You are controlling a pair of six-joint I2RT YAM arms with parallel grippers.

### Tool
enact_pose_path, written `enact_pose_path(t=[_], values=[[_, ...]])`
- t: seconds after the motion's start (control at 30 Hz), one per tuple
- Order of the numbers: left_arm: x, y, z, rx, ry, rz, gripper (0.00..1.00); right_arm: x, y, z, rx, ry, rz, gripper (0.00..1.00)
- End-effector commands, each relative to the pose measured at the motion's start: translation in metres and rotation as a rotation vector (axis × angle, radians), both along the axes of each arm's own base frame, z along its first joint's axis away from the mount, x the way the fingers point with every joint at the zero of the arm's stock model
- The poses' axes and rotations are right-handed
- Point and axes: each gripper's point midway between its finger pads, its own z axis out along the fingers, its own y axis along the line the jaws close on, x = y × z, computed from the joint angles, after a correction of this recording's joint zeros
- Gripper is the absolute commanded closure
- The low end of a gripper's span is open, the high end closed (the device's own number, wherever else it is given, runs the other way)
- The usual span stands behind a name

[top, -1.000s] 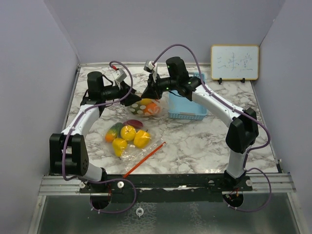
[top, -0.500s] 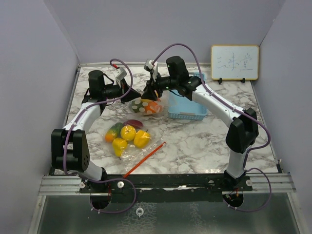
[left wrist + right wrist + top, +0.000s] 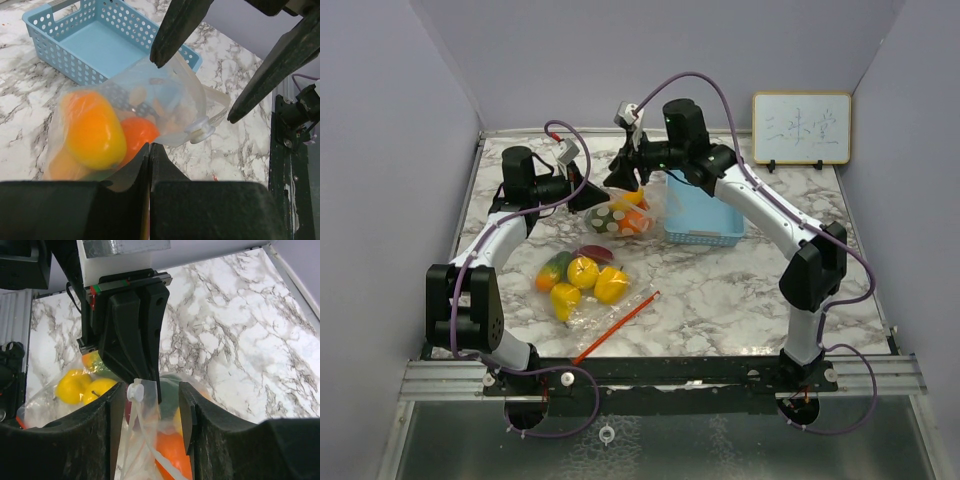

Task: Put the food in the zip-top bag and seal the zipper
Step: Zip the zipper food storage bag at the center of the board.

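Hanging about as high as before: zip-top bag (image 3: 621, 216)

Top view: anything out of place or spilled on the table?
Nothing spilled or damaged. One oddity: a second bag of food lies loose near the front, its red strip angled toward the table edge. The held bag hangs pinched in the left gripper.

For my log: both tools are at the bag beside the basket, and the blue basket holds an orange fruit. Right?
Not quite: the blue basket is empty in the left wrist view. The orange fruit is inside the bag; the rest holds.
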Motion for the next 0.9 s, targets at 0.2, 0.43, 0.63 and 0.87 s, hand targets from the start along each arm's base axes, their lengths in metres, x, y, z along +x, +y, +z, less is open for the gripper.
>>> enact_pose_path(t=[0.2,0.43,0.63,0.87], values=[[-0.005,-0.001,0.014,-0.015,-0.044,-0.018,1.0,-0.022,0.013,-0.022,-0.053,0.025,0.025,0.48],[-0.005,0.0,0.016,-0.015,-0.043,-0.019,1.0,-0.004,0.013,-0.026,-0.071,0.028,-0.062,0.65],[-0.005,0.006,0.015,-0.012,-0.033,0.002,1.0,0.01,-0.001,-0.032,-0.118,0.008,-0.174,0.87],[0.0,0.021,0.02,-0.035,-0.026,0.05,1.0,0.02,-0.042,-0.038,-0.158,-0.023,-0.278,0.88]])
